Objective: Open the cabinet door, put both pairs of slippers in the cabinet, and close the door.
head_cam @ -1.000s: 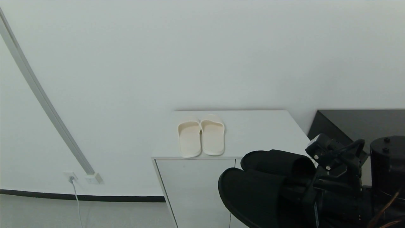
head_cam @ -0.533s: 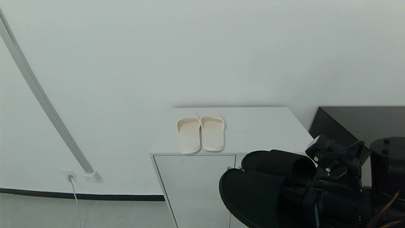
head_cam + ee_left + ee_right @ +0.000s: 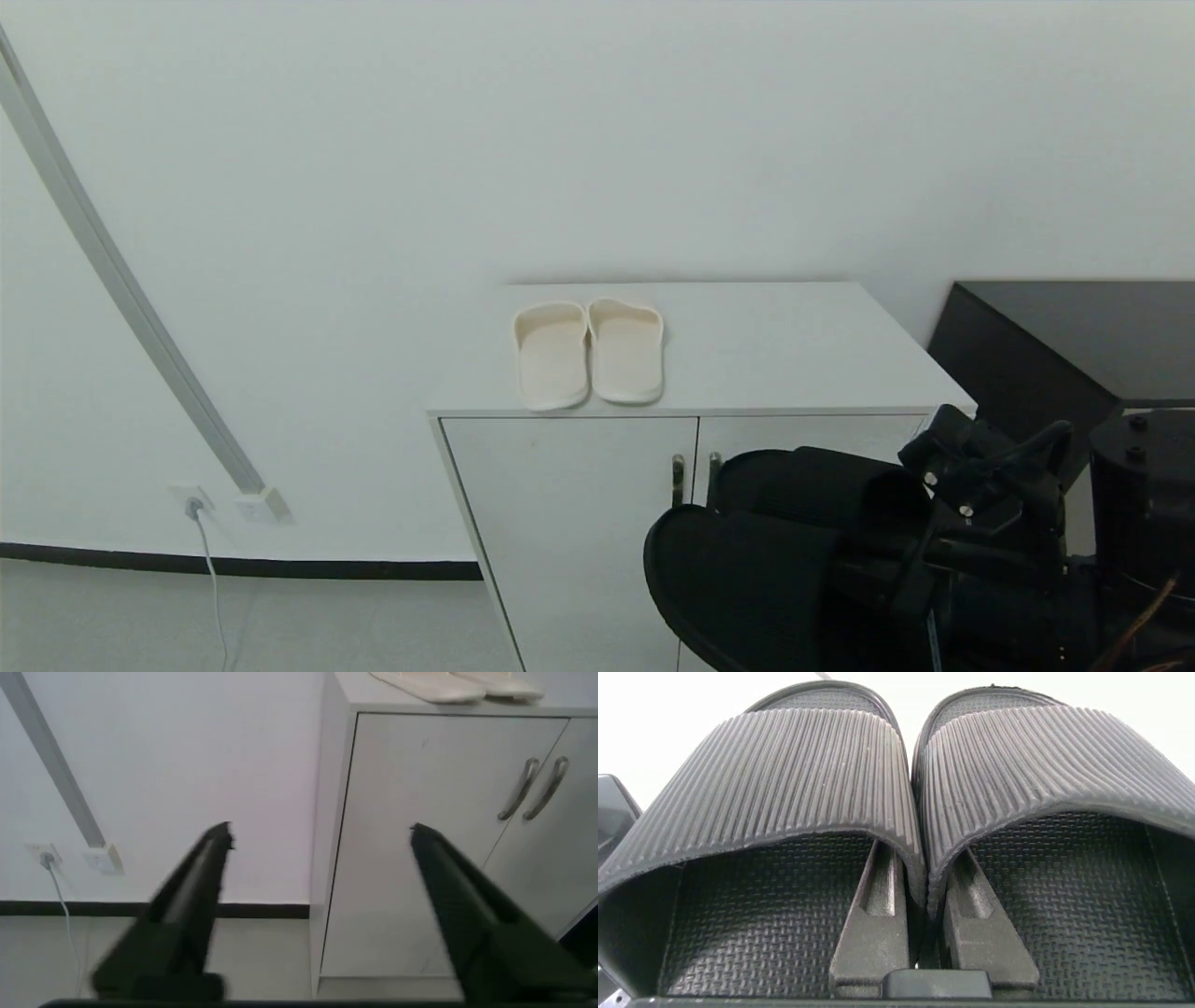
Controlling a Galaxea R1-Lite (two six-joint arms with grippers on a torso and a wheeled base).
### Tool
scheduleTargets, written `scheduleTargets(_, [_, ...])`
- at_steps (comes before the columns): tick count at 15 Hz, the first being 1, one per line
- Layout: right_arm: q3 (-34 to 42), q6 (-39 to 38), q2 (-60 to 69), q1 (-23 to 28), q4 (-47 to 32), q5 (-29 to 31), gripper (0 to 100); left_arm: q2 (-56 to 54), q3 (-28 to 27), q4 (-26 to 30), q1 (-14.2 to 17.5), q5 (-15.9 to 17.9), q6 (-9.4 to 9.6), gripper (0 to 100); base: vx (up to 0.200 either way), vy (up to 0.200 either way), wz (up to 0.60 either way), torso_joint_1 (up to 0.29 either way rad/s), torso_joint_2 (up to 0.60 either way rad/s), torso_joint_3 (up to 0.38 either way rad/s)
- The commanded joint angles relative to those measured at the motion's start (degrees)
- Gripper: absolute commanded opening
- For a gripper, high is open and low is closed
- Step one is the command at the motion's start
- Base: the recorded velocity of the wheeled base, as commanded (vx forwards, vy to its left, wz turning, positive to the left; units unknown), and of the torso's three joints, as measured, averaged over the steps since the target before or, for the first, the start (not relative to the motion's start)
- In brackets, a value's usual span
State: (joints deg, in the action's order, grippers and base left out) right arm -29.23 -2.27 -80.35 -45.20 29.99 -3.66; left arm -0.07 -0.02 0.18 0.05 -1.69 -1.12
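A cream pair of slippers [image 3: 588, 353] lies side by side on top of the white cabinet [image 3: 560, 523], near its front edge. Both cabinet doors are closed, and their two handles [image 3: 695, 476] meet at the middle. My right gripper [image 3: 924, 924] is shut on the black ribbed pair of slippers [image 3: 775, 551], pinching their two inner walls together; it holds them in front of the right door. My left gripper [image 3: 320, 835] is open and empty, low and in front of the left door [image 3: 420, 859]. The cream slippers [image 3: 458, 683] lie above it on the cabinet top.
A black piece of furniture [image 3: 1074, 345] stands against the cabinet's right side. A slanted grey conduit [image 3: 121, 280] runs down the wall to a socket with a cable [image 3: 191, 504] at the left. Grey floor lies left of the cabinet.
The whole head view has shifted: the cabinet sits higher in the picture, so more of its doors and both handles have come into sight. The black slippers stay in my right gripper.
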Motion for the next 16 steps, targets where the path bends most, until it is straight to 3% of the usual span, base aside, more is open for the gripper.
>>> scheduleTargets(1, [0.1,0.0,-0.2,-0.1,0.0,0.0,0,0.1,0.0,0.0,0.0,0.0,-0.02,100,0.000,0.000,0.00,-0.222,0.56,0.330])
scheduleTargets(16, [1.5,1.1,-5.7,-1.7,2.2,0.1,0,0.1,0.0,0.0,0.0,-0.2,0.24,100,0.000,0.000,0.00,-0.179,0.50,0.322])
